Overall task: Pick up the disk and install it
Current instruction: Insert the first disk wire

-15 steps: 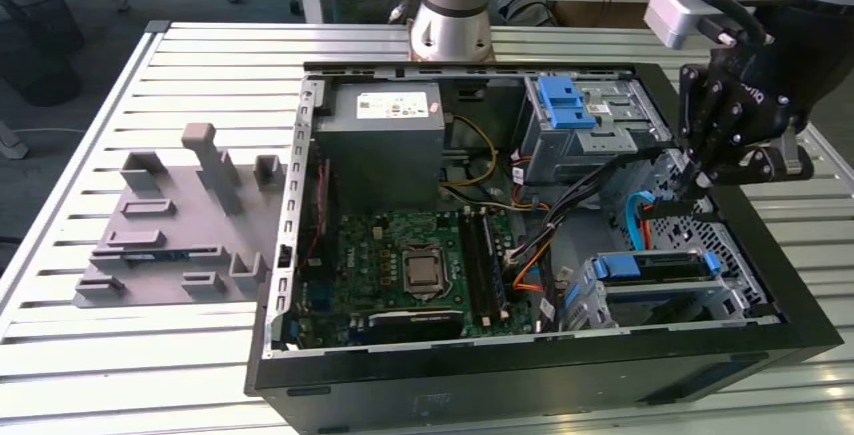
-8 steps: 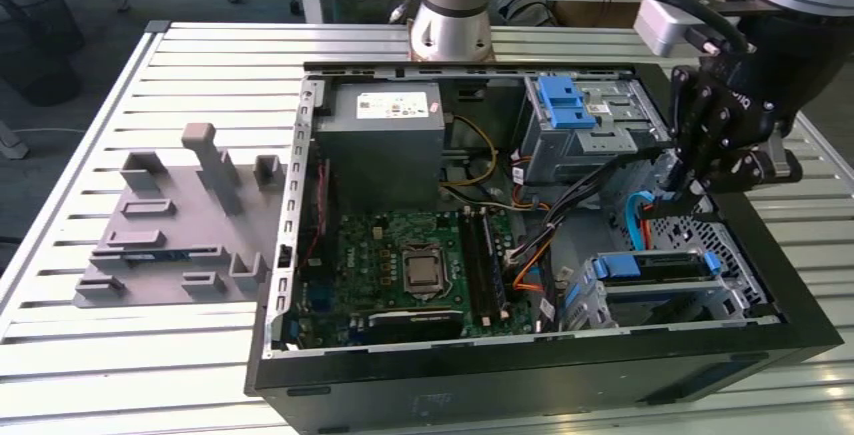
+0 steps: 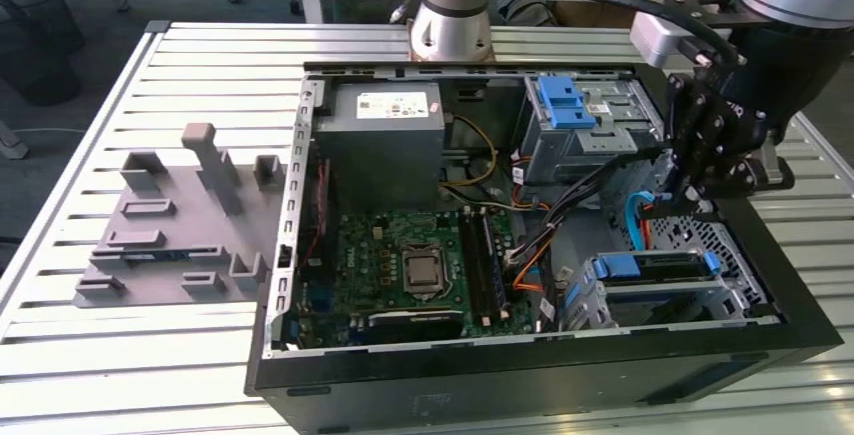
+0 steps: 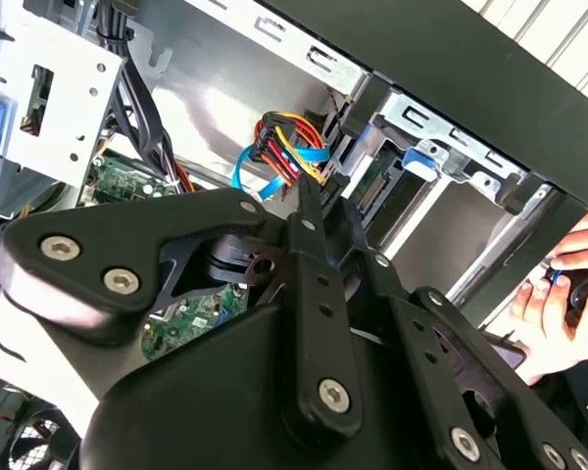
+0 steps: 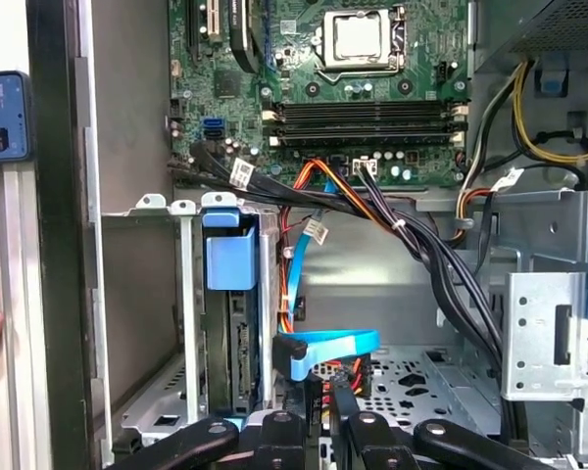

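The disk point(image 3: 657, 267) sits in the metal drive cage point(image 3: 727, 290) at the near corner of the open computer case, on the exterior view's right. Its blue rail point(image 3: 617, 267) faces the motherboard. In the first wrist view the disk point(image 5: 237, 343) stands edge-on in the cage under a blue tab point(image 5: 230, 259). My gripper point(image 3: 694, 190) hangs above the case just behind that cage, apart from the disk. Its fingers are slightly open with nothing between them, and the tips are close to the loose cables in both wrist views point(image 5: 323, 397) point(image 4: 323, 201).
A blue flat cable point(image 5: 323, 348) and orange wires point(image 4: 289, 132) lie right at the fingertips. The case also holds a grey power-supply box point(image 3: 387, 135), the motherboard point(image 3: 414, 265) and an upper bay with a blue latch point(image 3: 567, 105). A grey fixture point(image 3: 174, 225) lies beside the case. A person's hand point(image 4: 559, 304) rests by the case.
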`<state>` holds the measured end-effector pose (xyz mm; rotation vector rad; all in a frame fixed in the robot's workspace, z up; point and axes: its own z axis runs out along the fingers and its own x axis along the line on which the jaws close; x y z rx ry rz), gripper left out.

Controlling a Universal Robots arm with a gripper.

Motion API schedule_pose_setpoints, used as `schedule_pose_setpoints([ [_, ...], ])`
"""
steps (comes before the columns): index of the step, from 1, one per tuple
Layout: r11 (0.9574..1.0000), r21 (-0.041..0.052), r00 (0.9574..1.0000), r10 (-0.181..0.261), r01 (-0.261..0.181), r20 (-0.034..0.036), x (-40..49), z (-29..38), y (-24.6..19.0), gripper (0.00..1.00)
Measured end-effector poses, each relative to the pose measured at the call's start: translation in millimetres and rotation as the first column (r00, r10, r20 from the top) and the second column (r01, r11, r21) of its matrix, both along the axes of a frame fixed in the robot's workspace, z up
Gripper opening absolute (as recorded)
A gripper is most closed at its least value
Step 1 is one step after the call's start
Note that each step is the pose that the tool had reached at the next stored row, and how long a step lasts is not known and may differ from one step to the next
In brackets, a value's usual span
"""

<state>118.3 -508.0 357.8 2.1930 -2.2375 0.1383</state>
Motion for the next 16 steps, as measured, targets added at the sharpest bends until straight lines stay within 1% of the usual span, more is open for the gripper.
schedule_pose_setpoints([
  [2, 1.0, -0.0032, 1.0, 0.0, 0.0, 0.0002, 0.0, -2.3, 0.0, 0.25],
  [4, 1.0, -0.0067, 1.0, 0.0, 0.0, 0.0002, 0.0, -2.7, 0.0, 0.25],
  [5, 1.0, -0.0078, 1.0, 0.0, 0.0, 0.0002, 0.0, -2.7, 0.0, 0.23],
  [6, 1.0, -0.0084, 1.0, 0.0, 0.0, 0.0002, 0.0, -2.7, 0.0, 0.23],
  [7, 1.0, -0.0086, 1.0, 0.0, 0.0, 0.0002, 0.0, -2.7, 0.0, 0.17],
  [11, 1.0, -0.0088, 1.0, 0.0, 0.0, -0.0002, 0.7, -2.7, 0.1, 0.16],
  [12, 1.0, -0.0087, 1.0, 0.0, 0.0, -0.0018, 1.2, -2.7, 0.0, 0.16],
  [14, 1.0, -0.0085, 1.0, 0.0, 0.0, -0.007, 1.6, -3.4, -0.2, 0.16],
  [16, 1.0, -0.0085, 1.0, -0.001, 0.0, -0.0093, 1.6, -5.4, -1.9, 0.16],
])
